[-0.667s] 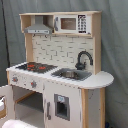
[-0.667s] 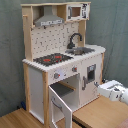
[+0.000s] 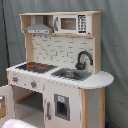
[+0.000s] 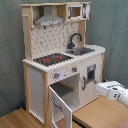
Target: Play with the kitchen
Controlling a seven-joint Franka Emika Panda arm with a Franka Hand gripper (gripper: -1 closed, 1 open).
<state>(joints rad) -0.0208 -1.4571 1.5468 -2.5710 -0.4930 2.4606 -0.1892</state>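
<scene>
Fingers I can't make out on my arm (image 4: 114, 93), which sits right of the kitchen (image 4: 60, 65), oven door (image 4: 59, 104) open

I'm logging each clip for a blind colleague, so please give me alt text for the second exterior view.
A tall white and pale-wood toy kitchen stands with its oven door swung open below the black stovetop. A grey sink with a black faucet sits beside it, and a white robot arm enters at the lower right.

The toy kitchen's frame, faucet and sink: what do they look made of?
Frame of the toy kitchen: pale wood with visible grain at the edges, panels painted matte white. Faucet: black and smooth, plastic or coated metal, can't tell which. Sink: grey basin with a dull shine, possibly metal or metallic-look plastic.
</scene>
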